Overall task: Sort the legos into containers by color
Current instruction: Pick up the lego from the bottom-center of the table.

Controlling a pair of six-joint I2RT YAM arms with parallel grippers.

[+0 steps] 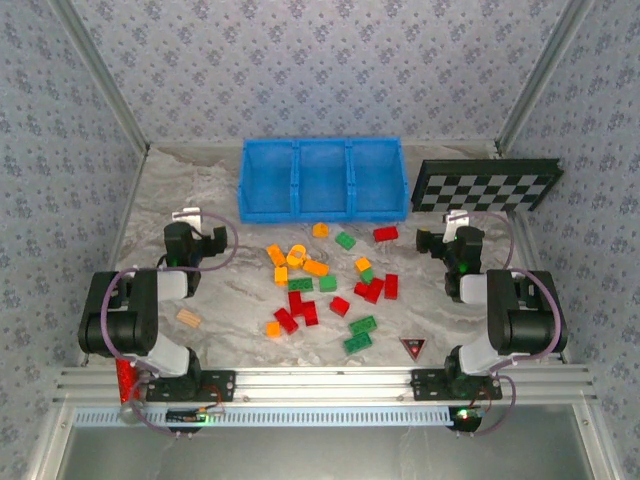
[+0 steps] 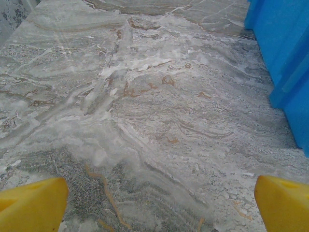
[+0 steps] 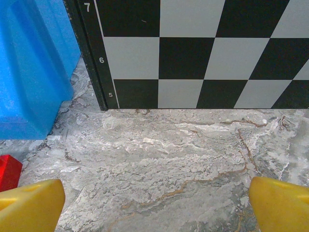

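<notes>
Red, green and orange legos (image 1: pixel 318 284) lie scattered on the marble table in front of the blue bin (image 1: pixel 320 212), whose three containers stand side by side with no brick visible in them. A red lego (image 1: pixel 386 234), a green one (image 1: pixel 345 240) and an orange one (image 1: pixel 320 230) lie closest to the bin. My left gripper (image 1: pixel 190 218) hovers left of the pile, open over bare marble (image 2: pixel 159 208), the bin's wall (image 2: pixel 285 58) at its right. My right gripper (image 1: pixel 458 222) is open too (image 3: pixel 157 208), facing the checkerboard, with a red lego (image 3: pixel 8 171) at its left.
A black-and-white checkerboard (image 1: pixel 487 185) leans at the back right, beside the bin (image 3: pixel 29 72). A tan block (image 1: pixel 188 319) lies near the left arm, and a small red triangle marker (image 1: pixel 412 347) near the right base. Wallpapered walls close in the table.
</notes>
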